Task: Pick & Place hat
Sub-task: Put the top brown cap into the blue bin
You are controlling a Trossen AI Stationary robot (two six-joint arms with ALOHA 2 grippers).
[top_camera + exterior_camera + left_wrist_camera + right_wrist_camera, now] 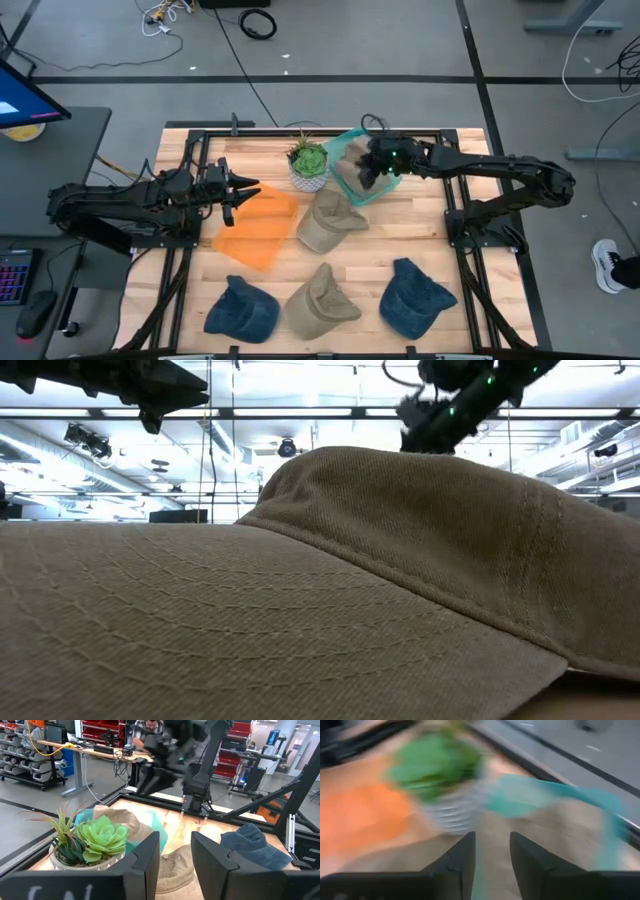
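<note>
Several caps lie on the wooden table: a tan one [330, 222] at the middle, a blue one [243, 308], a tan one [320, 300] and a blue one [415, 297] along the near edge. Another tan cap [350, 178] rests in the teal tray [345, 140] at the far side. My right gripper [375, 168] hovers over that tray, open and empty [491, 852]. My left gripper [248, 190] is open and empty over the far edge of the orange mat [258, 228]; it also shows in the left wrist view [175, 855]. The near tan cap [330, 590] fills the low view.
A potted green succulent [308, 163] stands between the two grippers, next to the teal tray. It also shows in the left wrist view [95, 840]. The black frame rails [200, 150] run along the table's sides. Bare wood lies at the right of the middle cap.
</note>
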